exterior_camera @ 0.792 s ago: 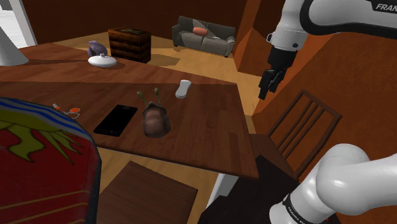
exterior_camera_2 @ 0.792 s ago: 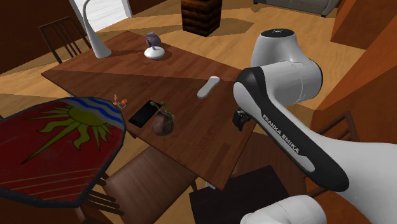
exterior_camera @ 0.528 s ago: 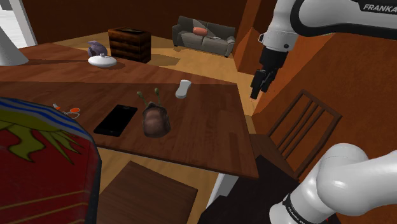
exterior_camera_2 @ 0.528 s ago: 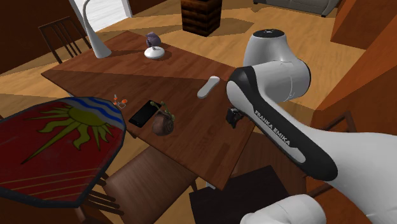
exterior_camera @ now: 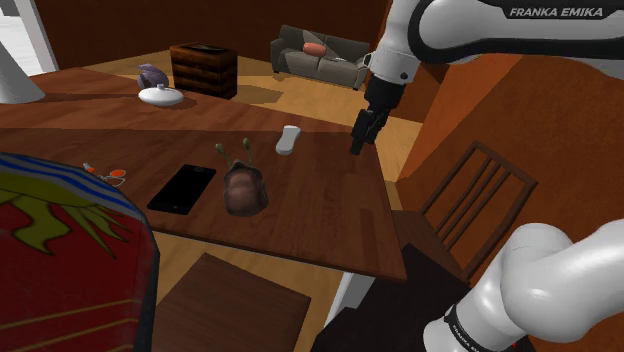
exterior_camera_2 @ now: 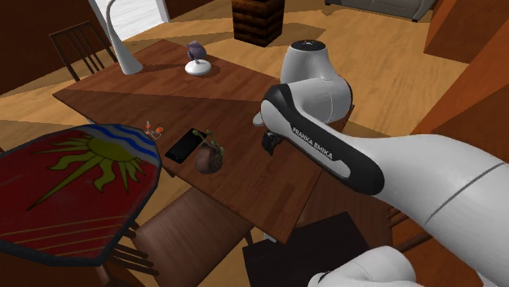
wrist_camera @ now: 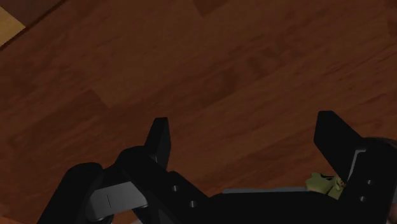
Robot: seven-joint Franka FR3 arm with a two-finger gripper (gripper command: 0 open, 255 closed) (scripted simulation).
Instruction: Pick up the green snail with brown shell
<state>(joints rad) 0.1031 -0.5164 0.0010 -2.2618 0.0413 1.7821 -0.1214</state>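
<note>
Your pincer [exterior_camera: 356,143] hangs above the table [exterior_camera: 310,215], well apart from the black phone [exterior_camera: 182,188], fingers spread wide and empty. The brown-shelled green snail [exterior_camera: 243,188] sits just beside that phone, on the pincer's side.

My tool [exterior_camera: 356,146] is black with grey metal parts. The worktop [exterior_camera: 310,205] beneath it is red-brown with wood grain. Off to its side, the snail [exterior_camera: 244,190] has a mottled brown shell and what seems an olive-green body; beyond that lies a glossy black phone [exterior_camera: 182,188].
</note>
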